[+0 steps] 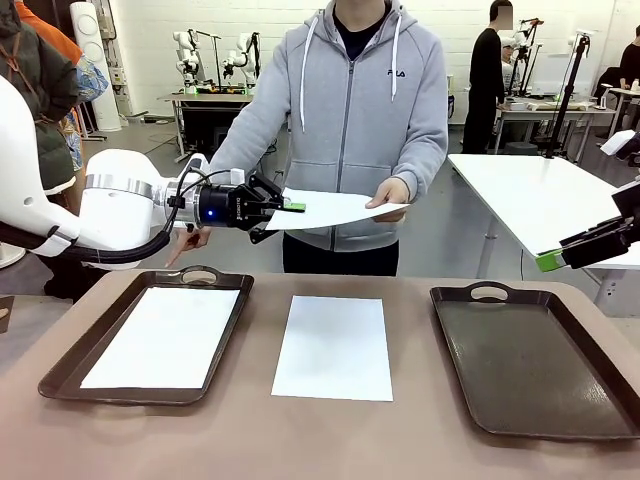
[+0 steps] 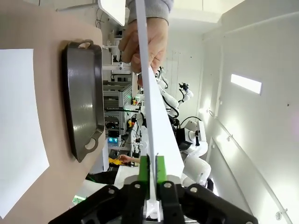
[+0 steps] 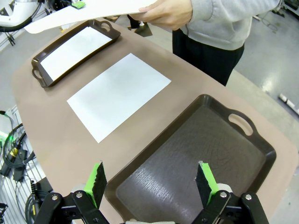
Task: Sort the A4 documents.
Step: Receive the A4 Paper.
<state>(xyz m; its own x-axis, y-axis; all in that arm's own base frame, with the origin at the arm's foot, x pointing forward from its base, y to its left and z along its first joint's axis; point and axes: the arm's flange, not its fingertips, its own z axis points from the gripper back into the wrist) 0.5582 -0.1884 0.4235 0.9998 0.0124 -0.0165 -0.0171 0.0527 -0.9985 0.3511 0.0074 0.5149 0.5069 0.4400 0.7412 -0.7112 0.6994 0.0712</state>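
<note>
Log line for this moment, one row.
left jaws: shut on raised sheet | person's hand: holding its other end | right jaws: open, above right tray | second sheet: in left tray | third sheet: on table, middle

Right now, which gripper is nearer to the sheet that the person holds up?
Left. The left gripper is shut on the edge of the held sheet; the right gripper hangs open by the empty tray, apart from it.

The room has white walls and a grey floor. A white table stands at right; a bright panel, perhaps a ceiling lamp, glows.
</note>
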